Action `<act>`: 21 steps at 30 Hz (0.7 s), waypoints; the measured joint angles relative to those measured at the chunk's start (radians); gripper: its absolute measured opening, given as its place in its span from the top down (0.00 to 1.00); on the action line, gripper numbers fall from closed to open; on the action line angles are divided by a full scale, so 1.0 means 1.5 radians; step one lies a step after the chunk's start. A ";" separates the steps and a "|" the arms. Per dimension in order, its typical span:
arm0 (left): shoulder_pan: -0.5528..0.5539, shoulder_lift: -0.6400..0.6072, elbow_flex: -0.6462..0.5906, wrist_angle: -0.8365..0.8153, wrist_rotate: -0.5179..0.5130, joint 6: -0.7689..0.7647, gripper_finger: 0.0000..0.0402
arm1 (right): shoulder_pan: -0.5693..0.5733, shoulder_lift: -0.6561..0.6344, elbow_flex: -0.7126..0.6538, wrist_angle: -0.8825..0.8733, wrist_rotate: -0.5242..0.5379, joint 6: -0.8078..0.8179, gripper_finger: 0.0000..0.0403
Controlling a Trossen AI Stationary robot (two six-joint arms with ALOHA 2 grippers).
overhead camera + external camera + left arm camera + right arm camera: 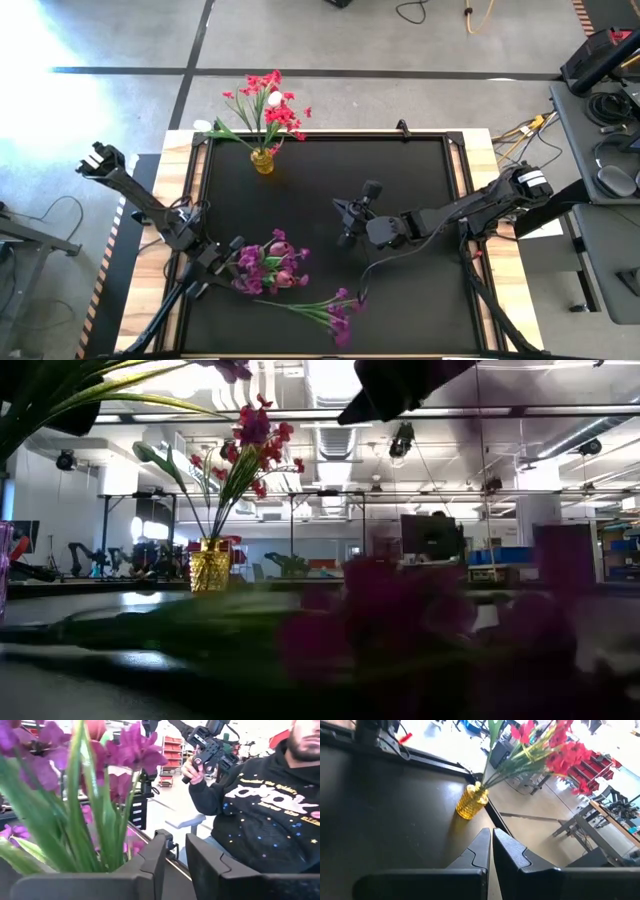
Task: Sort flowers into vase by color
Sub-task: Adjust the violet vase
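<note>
On the black table mat, a yellow glass vase stands near the far left corner holding red-pink flowers and two white buds.

The left gripper sits low at the near left, its arm reaching in from the left edge. It is beside a bunch of purple-magenta flowers; the left wrist view shows its fingers slightly apart, with stems just beside them.

A loose purple sprig lies near the near edge.

The right gripper hovers mid-mat, its arm stretched from the right edge, fingers nearly together, empty, pointing towards the vase.

A person sits on the near side of the table.
</note>
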 joint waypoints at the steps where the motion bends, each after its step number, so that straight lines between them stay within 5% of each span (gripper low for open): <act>1: -0.004 -0.003 0.000 -0.001 0.000 0.000 0.86 | 0.002 0.000 0.003 0.001 -0.001 -0.001 0.97; 5: -0.025 -0.015 0.009 -0.023 0.000 -0.001 0.90 | 0.012 0.000 0.015 -0.004 -0.002 -0.009 0.97; 9: -0.056 -0.023 0.072 -0.160 -0.037 -0.002 0.91 | 0.020 0.000 0.022 -0.031 -0.002 -0.009 0.97; 14: -0.110 0.002 0.245 -0.472 -0.189 -0.003 0.91 | 0.020 0.000 -0.017 -0.038 -0.002 0.032 0.97; 21: -0.172 0.127 0.502 -0.750 -0.278 -0.049 0.91 | 0.020 0.000 -0.097 -0.014 -0.002 0.106 0.97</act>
